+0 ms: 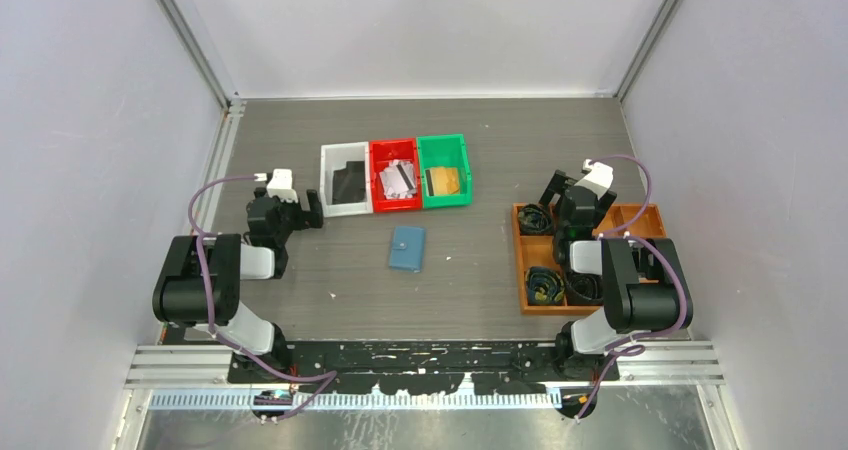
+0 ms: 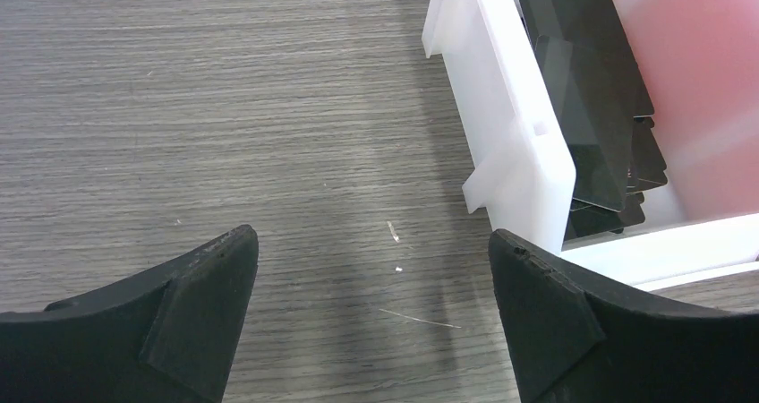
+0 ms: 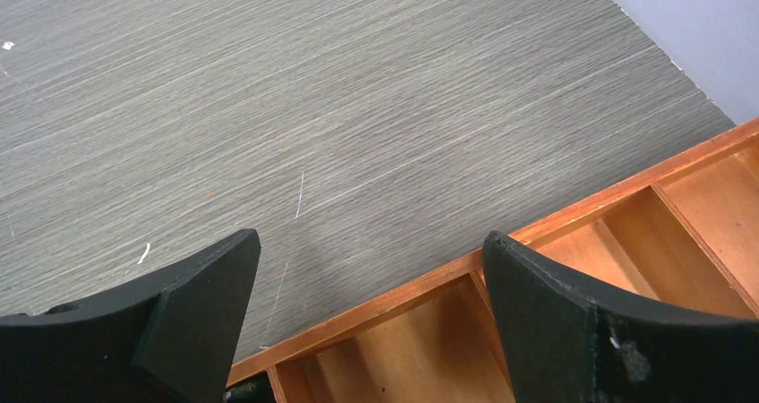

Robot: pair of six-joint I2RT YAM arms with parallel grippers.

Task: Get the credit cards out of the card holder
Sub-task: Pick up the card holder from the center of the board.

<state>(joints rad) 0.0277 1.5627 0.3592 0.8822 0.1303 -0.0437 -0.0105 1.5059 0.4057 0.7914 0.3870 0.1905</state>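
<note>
Card holder (image 1: 407, 249): blue, shut, flat at table (image 1: 470, 280) ctr. Credit cards (image 2: 586, 90): black in white bin (image 2: 510, 125); more in red bin (image 1: 373, 175) and green bin (image 1: 465, 170). L gripper (image 2: 371, 242): jaws spread, empty, just beside white bin. R gripper (image 3: 371, 242): jaws spread, empty, over wooden tray (image 3: 537, 233) edge.

Grey wood-grain tabletop (image 1: 480, 270), fine scratches and pale specks on surface. Pale lavender-white panels on three sides: back wall (image 1: 420, 30), left wall (image 1: 80, 120), right wall (image 1: 760, 120). Aluminium corner posts (image 1: 192, 38) at back corners. Metal rail (image 1: 180, 365) along near edge. Light even, diffuse; shadows soft.
</note>
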